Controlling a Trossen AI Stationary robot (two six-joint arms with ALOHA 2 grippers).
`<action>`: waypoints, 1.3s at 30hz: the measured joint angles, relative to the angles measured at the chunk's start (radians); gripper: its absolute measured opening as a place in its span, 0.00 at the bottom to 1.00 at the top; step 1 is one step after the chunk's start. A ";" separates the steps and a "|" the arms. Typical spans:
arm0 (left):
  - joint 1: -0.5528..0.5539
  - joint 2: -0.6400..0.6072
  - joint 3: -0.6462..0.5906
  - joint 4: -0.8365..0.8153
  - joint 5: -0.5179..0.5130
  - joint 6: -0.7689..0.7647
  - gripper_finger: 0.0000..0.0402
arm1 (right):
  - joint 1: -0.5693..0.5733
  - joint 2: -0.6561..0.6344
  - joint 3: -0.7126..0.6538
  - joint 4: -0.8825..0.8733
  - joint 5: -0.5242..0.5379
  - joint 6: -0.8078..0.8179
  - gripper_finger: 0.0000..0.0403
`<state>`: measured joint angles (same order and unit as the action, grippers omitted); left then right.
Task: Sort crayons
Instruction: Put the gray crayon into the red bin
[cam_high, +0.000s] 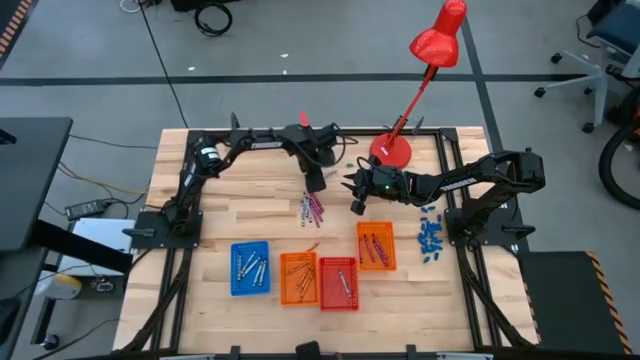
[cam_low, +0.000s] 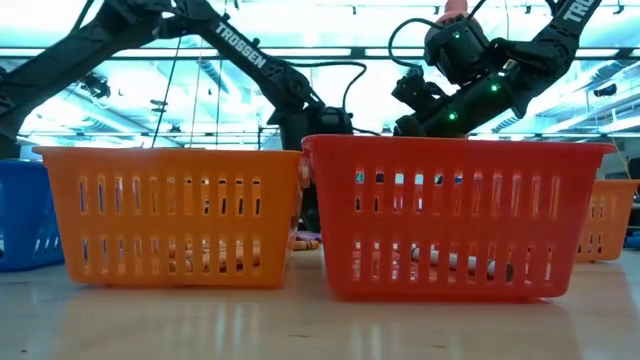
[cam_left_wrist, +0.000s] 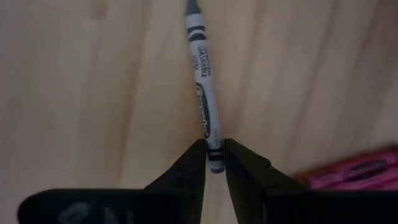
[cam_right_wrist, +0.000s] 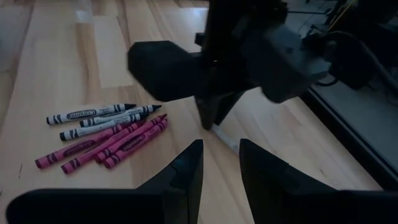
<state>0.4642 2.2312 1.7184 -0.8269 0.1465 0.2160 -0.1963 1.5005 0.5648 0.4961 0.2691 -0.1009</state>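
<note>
Near the table's middle — left gripper (cam_left_wrist: 214, 163) on a grey-white crayon (cam_left_wrist: 204, 93).
Its fingers straddle one end of the crayon lying flat on the wood — grip firmness unclear. Right gripper (cam_right_wrist: 219, 163) hovers close by, jaws parted and holding nothing, beside the loose crayons (cam_right_wrist: 102, 134).

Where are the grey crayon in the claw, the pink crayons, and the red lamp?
Grey crayon (cam_left_wrist: 204, 93): left wrist view, its paper label.
Pink crayons (cam_right_wrist: 106, 145): right wrist view, middle of the bunch.
Red lamp (cam_high: 438, 36): high view, its shade.
</note>
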 joint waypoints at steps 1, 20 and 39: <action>-0.010 0.000 0.000 -0.005 -0.004 -0.011 0.17 | 0.000 0.000 0.000 0.000 0.000 0.000 0.27; -0.107 -0.004 0.002 0.013 -0.128 -0.101 0.18 | 0.024 -0.068 0.000 -0.065 0.047 -0.006 0.27; -0.161 -0.009 -0.024 0.060 -0.188 -0.040 0.18 | 0.053 -0.132 0.000 -0.126 0.072 -0.005 0.27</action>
<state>0.3035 2.2223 1.6947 -0.7672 -0.0414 0.1756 -0.1429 1.3685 0.5648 0.3702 0.3412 -0.1055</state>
